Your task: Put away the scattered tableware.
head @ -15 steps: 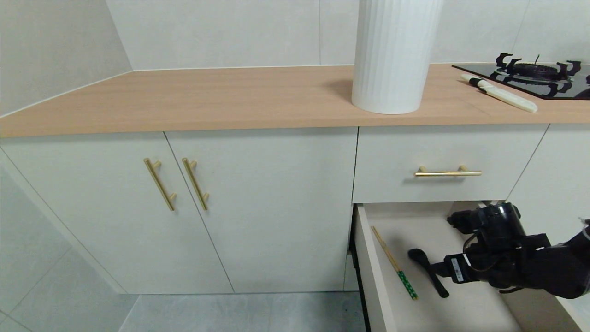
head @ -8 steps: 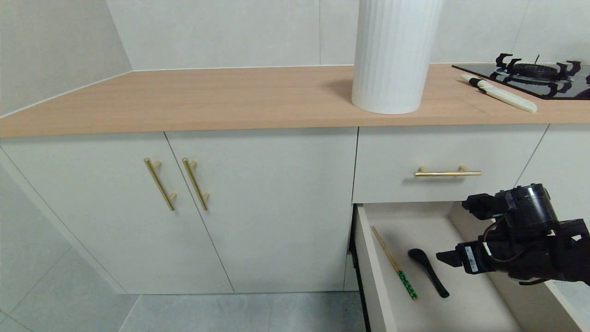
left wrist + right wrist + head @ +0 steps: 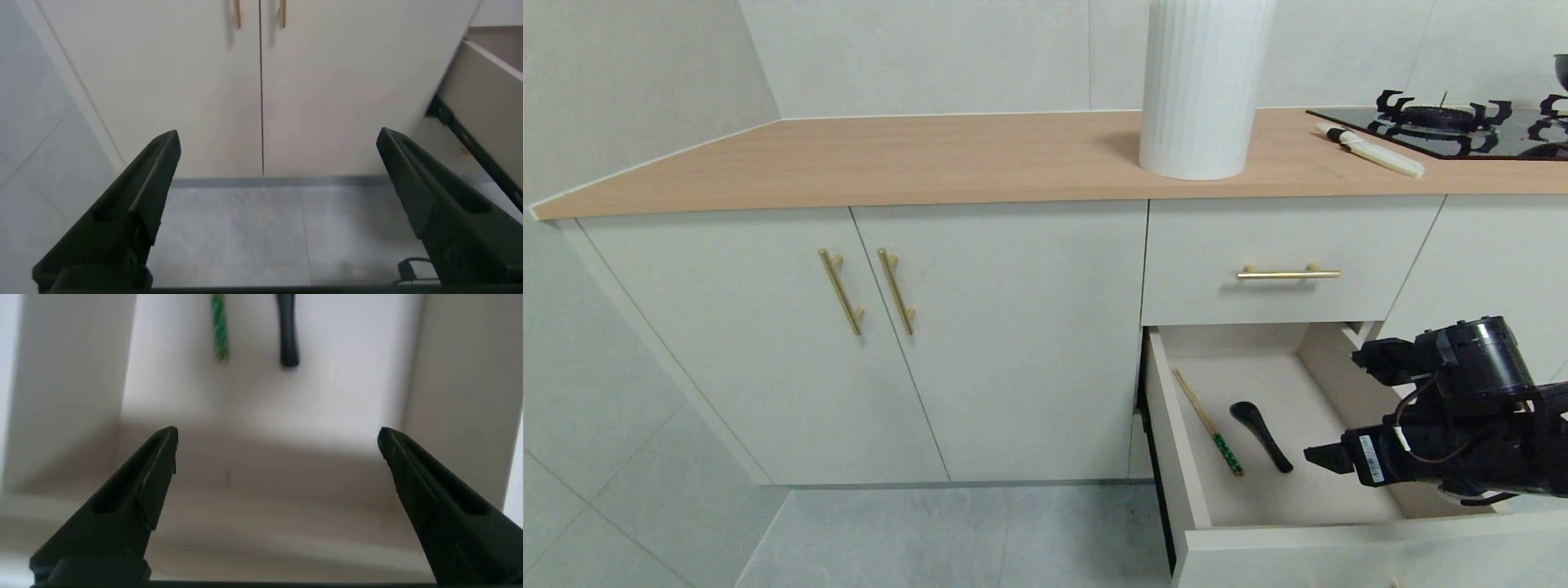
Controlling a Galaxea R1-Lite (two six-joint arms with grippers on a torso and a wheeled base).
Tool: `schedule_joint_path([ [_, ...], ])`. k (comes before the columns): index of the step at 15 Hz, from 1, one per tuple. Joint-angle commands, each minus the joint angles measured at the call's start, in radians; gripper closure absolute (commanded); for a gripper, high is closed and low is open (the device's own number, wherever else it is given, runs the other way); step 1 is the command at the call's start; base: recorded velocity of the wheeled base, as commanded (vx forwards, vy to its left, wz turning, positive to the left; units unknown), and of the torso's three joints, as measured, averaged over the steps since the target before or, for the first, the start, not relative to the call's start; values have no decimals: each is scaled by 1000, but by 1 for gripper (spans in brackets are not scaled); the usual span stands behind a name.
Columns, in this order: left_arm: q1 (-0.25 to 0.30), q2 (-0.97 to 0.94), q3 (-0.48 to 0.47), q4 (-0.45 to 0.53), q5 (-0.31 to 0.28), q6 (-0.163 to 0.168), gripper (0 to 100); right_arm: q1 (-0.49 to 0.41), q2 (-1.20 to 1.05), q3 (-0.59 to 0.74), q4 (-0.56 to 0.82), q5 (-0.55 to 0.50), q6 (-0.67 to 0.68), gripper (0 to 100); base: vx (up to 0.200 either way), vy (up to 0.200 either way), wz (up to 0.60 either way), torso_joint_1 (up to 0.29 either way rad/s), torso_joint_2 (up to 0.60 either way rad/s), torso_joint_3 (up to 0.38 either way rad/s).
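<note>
- Two utensils lie in the open drawer [image 3: 1170, 425] at lower right of the head view; chopsticks [image 3: 1207, 420] with green ends run along its left wall; black spoon [image 3: 1260, 425] just beside them, not touching
- right gripper [image 3: 1331, 406] at the lower right edge, over the drawer's right side; jaws wide apart, holding nothing; spoon and chopsticks sit left of it, near but apart
- left gripper [image 3: 278, 137] spread wide, empty, above grey floor [image 3: 245, 237], facing closed cabinet doors [image 3: 327, 73]
- white knife [image 3: 1370, 149] on the countertop [image 3: 931, 155] at upper right, beside the hob [image 3: 1437, 122]; white ribbed cylinder [image 3: 1201, 82] left of it
</note>
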Motion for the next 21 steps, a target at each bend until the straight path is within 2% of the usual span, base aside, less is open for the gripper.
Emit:
schedule_joint_path([
  [1, 0, 2, 0, 0, 0, 0, 0, 1, -17, 2, 1, 0, -1, 0, 0, 0, 0, 0, 0, 0],
  [5, 0, 2, 0, 0, 0, 0, 0, 15, -30, 6, 2, 0, -2, 0, 0, 0, 0, 0, 0, 0],
  [10, 0, 2, 0, 0, 0, 0, 0, 39, -119, 3, 116, 15, -31, 0, 0, 0, 0, 0, 0, 0],
  [12, 0, 2, 0, 0, 0, 0, 0, 51, -165, -1, 206, 40, -51, 0, 0, 0, 0, 0, 0, 0],
  [17, 0, 2, 0, 0, 0, 0, 0, 54, -233, 6, 427, 89, -237, 0, 0, 0, 0, 0, 0, 0],
  [21, 0, 2, 0, 0, 0, 0, 0, 123, -222, 9, 547, 79, -266, 0, 0, 0, 0, 0, 0, 0],
])
